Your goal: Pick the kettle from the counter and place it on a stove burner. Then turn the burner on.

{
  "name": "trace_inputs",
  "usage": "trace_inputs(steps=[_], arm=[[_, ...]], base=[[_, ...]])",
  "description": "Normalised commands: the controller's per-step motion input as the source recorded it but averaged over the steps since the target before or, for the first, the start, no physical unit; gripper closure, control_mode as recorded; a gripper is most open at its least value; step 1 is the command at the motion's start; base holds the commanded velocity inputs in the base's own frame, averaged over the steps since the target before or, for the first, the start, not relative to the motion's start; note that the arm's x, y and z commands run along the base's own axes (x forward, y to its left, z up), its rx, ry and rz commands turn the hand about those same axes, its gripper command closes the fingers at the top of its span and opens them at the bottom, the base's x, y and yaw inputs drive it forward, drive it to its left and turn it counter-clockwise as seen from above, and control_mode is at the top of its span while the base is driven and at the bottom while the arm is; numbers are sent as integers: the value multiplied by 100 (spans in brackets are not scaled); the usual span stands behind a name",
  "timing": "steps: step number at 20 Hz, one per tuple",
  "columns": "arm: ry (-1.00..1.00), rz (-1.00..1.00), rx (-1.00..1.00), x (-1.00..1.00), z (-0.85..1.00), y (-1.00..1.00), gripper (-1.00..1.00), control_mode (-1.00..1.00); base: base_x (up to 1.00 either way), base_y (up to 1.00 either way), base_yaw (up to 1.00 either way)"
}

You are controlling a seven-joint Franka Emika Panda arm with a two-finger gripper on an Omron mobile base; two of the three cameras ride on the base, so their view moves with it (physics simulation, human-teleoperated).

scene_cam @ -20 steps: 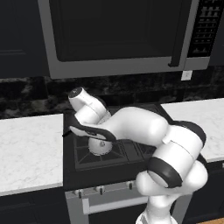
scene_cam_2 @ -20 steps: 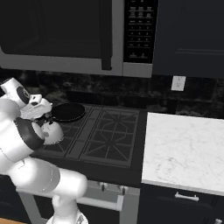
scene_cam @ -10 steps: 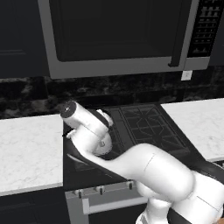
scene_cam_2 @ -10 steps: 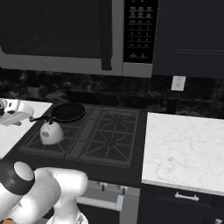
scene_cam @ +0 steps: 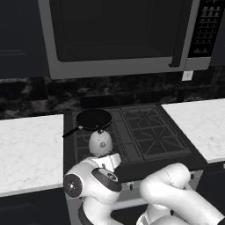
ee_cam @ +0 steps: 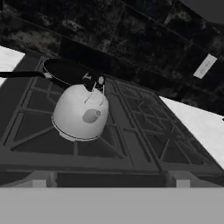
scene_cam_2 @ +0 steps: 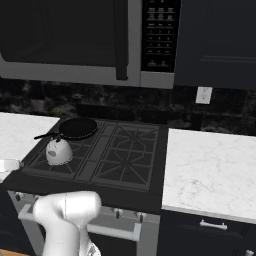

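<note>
Kettle (ee_cam: 81,113) is parked on the front-left burner (scene_cam: 90,139), ahead of the pincer, which is spread wide; the matching knob should be gripped squarely next.

1. The kettle (scene_cam: 100,143) is set on the front left stove burner (scene_cam: 90,147).
2. A frying pan (scene_cam: 93,118) is placed just behind it.
3. The cooktop is flanked left and right by the surface (scene_cam: 26,149).
4. A microwave (scene_cam: 118,35) is mounted above.
</note>
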Motion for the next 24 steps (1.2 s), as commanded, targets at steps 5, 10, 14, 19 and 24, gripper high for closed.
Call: trace_inputs(steps=[5,10,14,19,24], arm=[[-22,4,0,-100,-100,47,-100,-100],[-15,12,0,-56,-78,27,-100,-100],[-34,1,0,9,-28,18,-100,-100],[-15,0,1,47,-13,43,-100,-100],[0,-1,4,7,-37,48,-100,-100]], base=[[0,0,0],[0,0,0],[0,0,0],[0,0,0],[0,0,0]])
